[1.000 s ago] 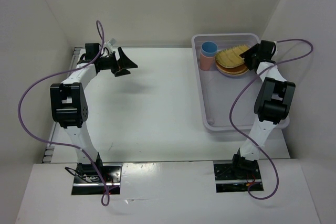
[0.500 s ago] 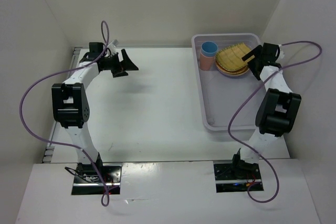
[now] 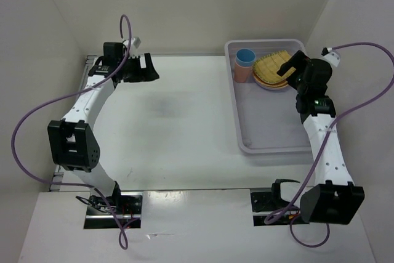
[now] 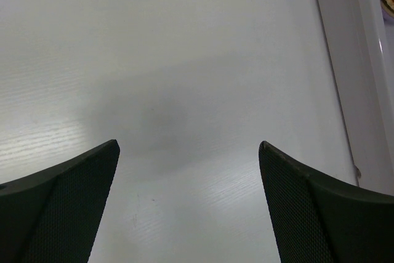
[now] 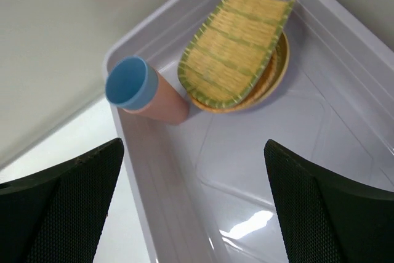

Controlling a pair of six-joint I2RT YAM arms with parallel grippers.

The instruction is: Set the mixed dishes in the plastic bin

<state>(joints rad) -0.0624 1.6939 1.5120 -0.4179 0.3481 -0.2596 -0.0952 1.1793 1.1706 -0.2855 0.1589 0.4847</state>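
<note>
Translucent pale-lavender plastic bin [image 3: 271, 143] (rounded corners, rolled rim) is seen at far right of white worktop [image 3: 178, 121]. At its far end, squarish yellow woven-look plate [image 5: 237, 44] is stacked atop round plates [image 5: 271, 82]. Just beside, smooth blue cup [image 5: 130, 83] is nested in coral cup [image 5: 166, 106], tilted. Right pincer [image 5: 194, 207] is held spread above bin, left pincer [image 4: 188, 207] spread over worktop; nothing gripped.

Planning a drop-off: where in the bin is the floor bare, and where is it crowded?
Free: the near half of the bin, where bare floor is bordered by the near wall and both side walls. Crowded: the far end, with the nested cups in the far-left corner and the plate stack right beside them.
</note>
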